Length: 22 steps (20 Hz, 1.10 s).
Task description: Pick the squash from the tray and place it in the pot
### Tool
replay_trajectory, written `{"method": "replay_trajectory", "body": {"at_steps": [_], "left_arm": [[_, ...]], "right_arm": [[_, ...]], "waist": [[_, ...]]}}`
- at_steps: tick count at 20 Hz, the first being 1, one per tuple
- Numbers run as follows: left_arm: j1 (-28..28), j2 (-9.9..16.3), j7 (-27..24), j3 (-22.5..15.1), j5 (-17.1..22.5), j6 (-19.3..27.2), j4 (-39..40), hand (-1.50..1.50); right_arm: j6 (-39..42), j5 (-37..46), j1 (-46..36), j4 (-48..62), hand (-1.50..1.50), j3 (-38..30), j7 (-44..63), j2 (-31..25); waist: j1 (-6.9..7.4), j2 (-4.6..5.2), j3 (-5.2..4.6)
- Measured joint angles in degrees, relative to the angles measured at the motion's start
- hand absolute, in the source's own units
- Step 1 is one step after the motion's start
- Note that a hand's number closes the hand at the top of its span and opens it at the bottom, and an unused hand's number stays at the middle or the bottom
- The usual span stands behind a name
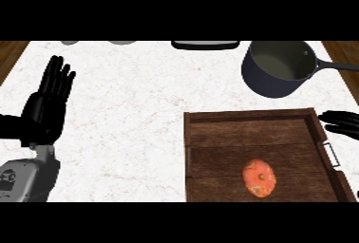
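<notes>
Squash (259, 178) low in tray (245, 117), right hand (341, 123) perhaps half-curled at its rim, left hand (48, 102) flat.

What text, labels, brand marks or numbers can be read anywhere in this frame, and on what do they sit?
None readable.
The squash, wooden tray, dark pot and marble counter carry no writing.
A small dark mark on the grey left forearm is too blurred to read.

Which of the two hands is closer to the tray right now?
The right hand, just off the tray's right edge. The left hand rests open, fingers up, far across the counter.
</notes>
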Motion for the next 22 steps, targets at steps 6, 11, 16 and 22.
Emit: {"method": "replay_trajectory", "body": {"at_steps": [6,11,16,22], "left_arm": [[-1.3,-0.1,-0.7,1.4,0.0,-1.2,2.0,0.00],[-0.6,-0.9,-0.2,1.4,-0.6,-1.6,0.8,0.00],[-1.7,-1.9,0.3,1.8,-1.7,-1.7,1.6,0.00],[-2.1,-2.8,-0.8,2.8,-2.3,-2.4,3.2,0.00]], "right_arm": [[3.9,4.3,0.2,-9.0,-1.50,3.6,10.7,2.0],[5.8,9.1,1.7,-10.5,-1.50,5.2,14.8,4.8],[7.1,14.1,1.7,-9.8,-1.50,7.4,16.5,9.6],[5.7,20.1,2.6,-9.1,-1.50,9.1,14.4,14.5]], "waist": [[0.04,0.04,-0.03],[0.14,0.04,-0.02],[0.20,0.07,0.01],[0.18,0.09,0.02]]}}
